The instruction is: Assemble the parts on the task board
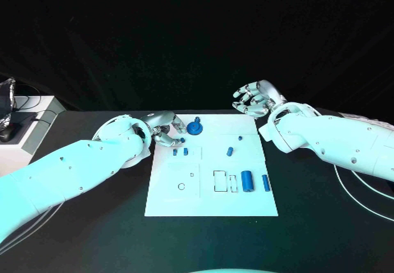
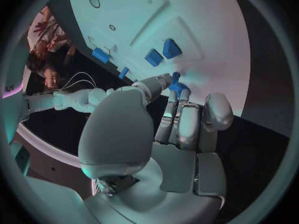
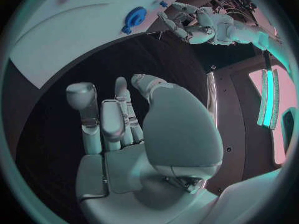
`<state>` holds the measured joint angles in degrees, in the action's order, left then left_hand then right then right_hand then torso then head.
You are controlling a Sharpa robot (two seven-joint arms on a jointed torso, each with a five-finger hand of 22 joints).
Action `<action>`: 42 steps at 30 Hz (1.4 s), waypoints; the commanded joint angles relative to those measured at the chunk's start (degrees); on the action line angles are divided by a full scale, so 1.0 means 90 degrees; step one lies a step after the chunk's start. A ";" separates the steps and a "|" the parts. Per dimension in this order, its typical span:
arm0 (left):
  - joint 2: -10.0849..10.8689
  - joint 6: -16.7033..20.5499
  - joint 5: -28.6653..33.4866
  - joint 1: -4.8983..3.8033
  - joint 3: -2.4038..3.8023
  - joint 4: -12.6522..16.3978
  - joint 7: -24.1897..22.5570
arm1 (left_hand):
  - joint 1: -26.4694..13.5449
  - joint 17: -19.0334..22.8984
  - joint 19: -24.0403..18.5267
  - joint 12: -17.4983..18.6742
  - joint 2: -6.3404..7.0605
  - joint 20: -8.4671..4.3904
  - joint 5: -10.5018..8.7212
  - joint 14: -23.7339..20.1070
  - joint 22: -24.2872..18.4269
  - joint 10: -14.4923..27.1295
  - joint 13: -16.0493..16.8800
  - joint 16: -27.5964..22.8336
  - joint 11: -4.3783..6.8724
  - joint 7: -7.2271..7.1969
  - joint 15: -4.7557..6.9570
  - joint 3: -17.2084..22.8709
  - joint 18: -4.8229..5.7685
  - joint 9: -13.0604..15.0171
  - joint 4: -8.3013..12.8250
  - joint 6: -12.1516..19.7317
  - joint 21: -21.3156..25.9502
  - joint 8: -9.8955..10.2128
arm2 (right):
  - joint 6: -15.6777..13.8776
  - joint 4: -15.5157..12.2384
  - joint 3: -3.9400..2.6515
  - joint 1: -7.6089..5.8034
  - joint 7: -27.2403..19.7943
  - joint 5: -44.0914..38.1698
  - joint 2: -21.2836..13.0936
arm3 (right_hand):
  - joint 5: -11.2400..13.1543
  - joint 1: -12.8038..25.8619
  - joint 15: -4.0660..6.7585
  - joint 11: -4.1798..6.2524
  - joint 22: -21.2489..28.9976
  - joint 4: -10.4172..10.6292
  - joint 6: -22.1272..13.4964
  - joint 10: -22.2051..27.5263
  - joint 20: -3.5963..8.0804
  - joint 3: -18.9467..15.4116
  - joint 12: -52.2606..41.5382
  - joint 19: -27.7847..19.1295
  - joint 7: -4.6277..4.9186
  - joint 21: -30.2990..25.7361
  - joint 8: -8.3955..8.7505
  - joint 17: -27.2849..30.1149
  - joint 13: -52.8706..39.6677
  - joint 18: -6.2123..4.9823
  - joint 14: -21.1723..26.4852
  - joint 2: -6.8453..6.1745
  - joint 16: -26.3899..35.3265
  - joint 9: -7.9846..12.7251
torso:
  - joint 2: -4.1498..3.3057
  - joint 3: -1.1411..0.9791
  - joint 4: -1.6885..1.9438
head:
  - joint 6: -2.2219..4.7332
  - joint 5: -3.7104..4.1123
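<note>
Left hand [image 1: 164, 129] fingers apparently pinching a small blue part [image 2: 176, 87] over the task board [image 1: 246, 207]; right hand [image 1: 256, 98] fingers curled, empty

We see task board [image 1: 210, 196]: smooth matt white sheet | parts [image 1: 246, 178]: smooth blue plastic | table [image 1: 328, 227]: matt black | left hand [image 1: 164, 132], right hand [image 1: 255, 98]: satin silver metal, glossy white arm shells

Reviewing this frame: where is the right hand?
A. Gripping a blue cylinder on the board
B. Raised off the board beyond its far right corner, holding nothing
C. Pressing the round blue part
B: the right hand hangs past the task board, its fingers curled on nothing.
</note>
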<state>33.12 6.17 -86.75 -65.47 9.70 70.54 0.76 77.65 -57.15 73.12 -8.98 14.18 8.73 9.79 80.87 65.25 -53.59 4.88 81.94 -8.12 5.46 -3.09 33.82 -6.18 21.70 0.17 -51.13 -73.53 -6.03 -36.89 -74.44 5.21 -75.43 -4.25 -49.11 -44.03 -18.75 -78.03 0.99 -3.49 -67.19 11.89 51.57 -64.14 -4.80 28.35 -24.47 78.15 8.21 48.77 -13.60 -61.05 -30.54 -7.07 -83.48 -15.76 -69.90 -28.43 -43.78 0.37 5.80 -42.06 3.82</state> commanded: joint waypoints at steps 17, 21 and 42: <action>0.0918 -0.0383 0.4358 0.0316 0.0587 -0.0131 -0.1114 | 0.0320 0.2842 -0.1522 -0.0950 -0.0320 -0.0125 0.0024 -0.1265 -0.2231 -0.0527 -0.0029 -0.1244 0.0140 0.0561 0.0097 0.0210 -0.0443 -0.0335 -0.0443 -0.0472 0.1739 -0.0278 | 0.1831 -0.0172 0.0017 0.0027 0.0066 -0.2580 -0.0323 | 0.0404 -0.0164 -0.0138 -0.0188 -0.1124 -0.0604 0.0147 0.0049 -0.0103 0.0410 0.1534 0.0508 0.0126 0.1726 0.0402 -0.0921 0.1511 0.0261 -0.0264 -0.0059 -0.0801 0.0082 | 0.0013 0.0013 0.0003 | 0.0151 0.0166; 0.1225 -0.0339 0.6075 0.0455 0.0599 0.0027 -0.1490 | 0.0096 0.3539 -0.2051 -0.0955 -0.0277 -0.0088 -0.0003 -0.1978 -0.2685 -0.0563 -0.0061 -0.1886 0.0132 0.0574 0.0059 0.0173 -0.0487 -0.0353 -0.0562 -0.0435 0.2327 -0.0356 | 0.2178 -0.0270 0.0029 0.0094 0.0253 -0.3528 -0.0420 | 0.0557 -0.0104 -0.0130 -0.0171 -0.1189 -0.0634 0.0189 -0.0019 -0.0103 0.0385 0.1625 0.0522 0.0095 0.1813 0.0446 -0.0900 0.1635 0.0271 -0.0262 -0.0079 -0.0812 0.0120 | 0.0013 0.0007 -0.0003 | 0.0208 0.0274; 0.1985 -0.0042 0.8091 0.0877 0.0627 0.0883 -0.2139 | 0.0104 0.4792 -0.3212 -0.0753 -0.0284 0.0385 0.0005 -0.3377 -0.3956 -0.0539 -0.0115 -0.4373 -0.0034 0.0655 -0.0294 -0.0030 -0.0456 -0.0454 -0.0530 -0.0270 0.4570 -0.0598 | 0.2468 -0.0535 0.0057 0.0366 0.1260 -0.5869 -0.0491 | 0.0835 0.0095 -0.0130 -0.0170 -0.1236 -0.0724 0.0235 0.0117 -0.0110 -0.0174 0.1965 0.0501 0.0045 0.1794 0.0602 -0.0845 0.2013 0.0262 -0.0249 -0.0100 -0.0839 0.0254 | -0.0011 0.0000 0.0001 | 0.0241 0.0422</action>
<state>50.96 5.35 -16.55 -57.60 15.28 78.18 -16.24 78.41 -14.09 44.01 -16.14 12.22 11.90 10.02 50.15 29.69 -58.27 3.94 42.92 -8.32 11.16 -5.55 33.74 -10.20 17.70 -4.74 -53.64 -32.66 -11.12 -16.08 -79.36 5.50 -72.47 4.56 -97.51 -48.44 -11.43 -77.79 -0.01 -4.92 -74.94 5.43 53.44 -63.54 -5.85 27.01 -6.95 82.48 8.79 64.81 -8.39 -68.62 -12.44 -5.27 -84.03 -16.59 -77.17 -26.19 -43.83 0.41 5.82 -39.73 7.63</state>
